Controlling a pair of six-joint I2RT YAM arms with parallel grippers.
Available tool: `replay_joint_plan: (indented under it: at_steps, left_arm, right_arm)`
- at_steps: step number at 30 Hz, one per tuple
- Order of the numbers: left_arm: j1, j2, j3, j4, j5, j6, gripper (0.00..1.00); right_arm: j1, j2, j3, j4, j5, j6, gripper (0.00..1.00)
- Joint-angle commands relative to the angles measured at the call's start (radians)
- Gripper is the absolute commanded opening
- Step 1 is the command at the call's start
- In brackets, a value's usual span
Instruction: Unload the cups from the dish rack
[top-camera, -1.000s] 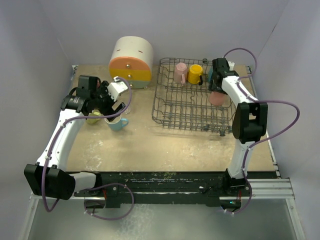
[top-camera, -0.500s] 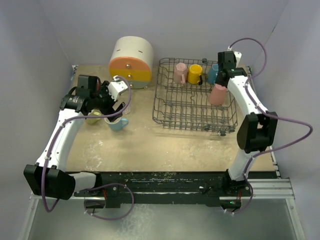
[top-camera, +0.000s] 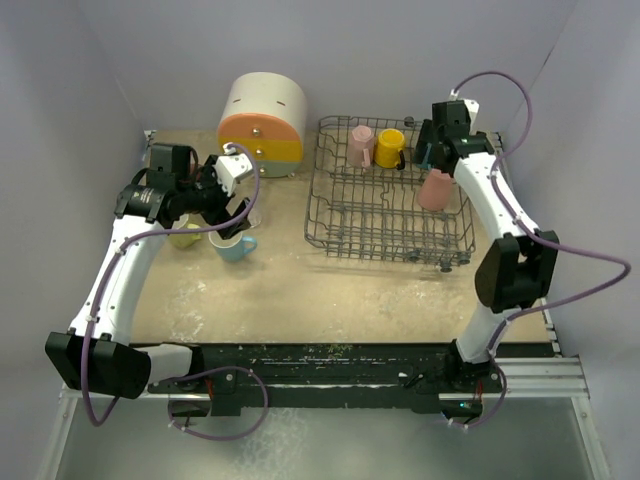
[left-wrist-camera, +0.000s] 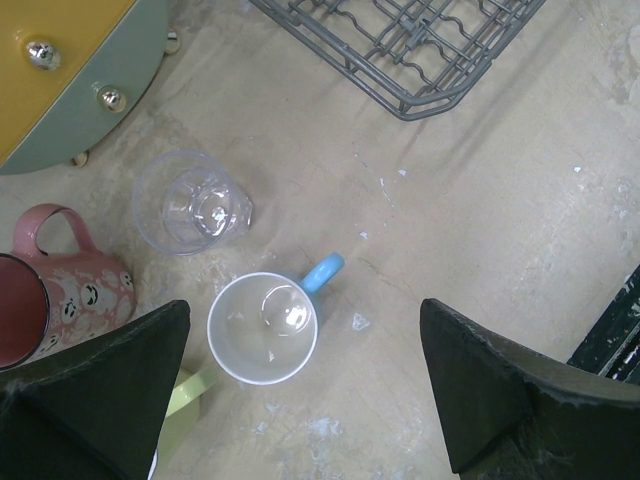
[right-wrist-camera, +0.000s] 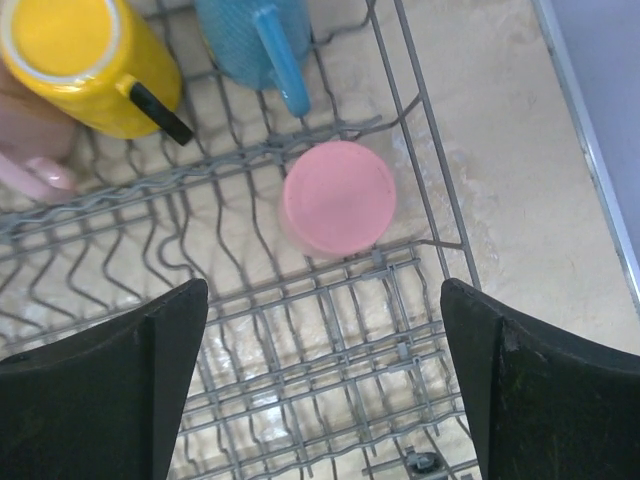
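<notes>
While both arms hang empty-handed, four cups sit in the dish rack (top-camera: 372, 226), all toward its far and right sides.

Far edge of the rack: pink mug (top-camera: 362, 143), yellow mug (top-camera: 390, 148) and textured blue mug (right-wrist-camera: 248, 38), all upside down among the wires. Right end of the rack: salmon tumbler (right-wrist-camera: 338, 197), upside down, flat base up, standing between tines.

Right gripper (right-wrist-camera: 320, 300) is above the rack's right end with the tumbler directly under it. Its fingers are spread wide, nothing between them.

Left gripper (left-wrist-camera: 300, 330) is off the rack's left end, fingers likewise parted and empty. It is over cups already out on the table: light blue mug (left-wrist-camera: 264, 327), clear glass (left-wrist-camera: 190, 203), pink patterned mug (left-wrist-camera: 60, 290), green mug (top-camera: 185, 236).

Judgement:
- The tumbler looks small, rigid and light. It has a smooth wall and no handle, so it is likely slippery.
- Best hold is across the side wall just below the upturned base, fingers dropping into the gaps between wires.
- Lift straight up to avoid snagging on tines.
- The glass off the rack's left end looks the fragile one; set new cups apart from it.
</notes>
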Motion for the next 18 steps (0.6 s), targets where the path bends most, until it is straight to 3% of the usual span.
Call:
replay_joint_plan:
  at_steps: [1,18]
  left_arm:
    - [0.002,-0.024,0.017,0.001,0.03,0.005,0.99]
    - [0.002,-0.009,0.002,0.002,0.07,0.037,0.99]
  right_arm:
    - [-0.03,0.082,0.065,-0.019,-0.034,-0.016,1.0]
    - [-0.068,0.258,0.092,0.024,-0.026,-0.047,0.99]
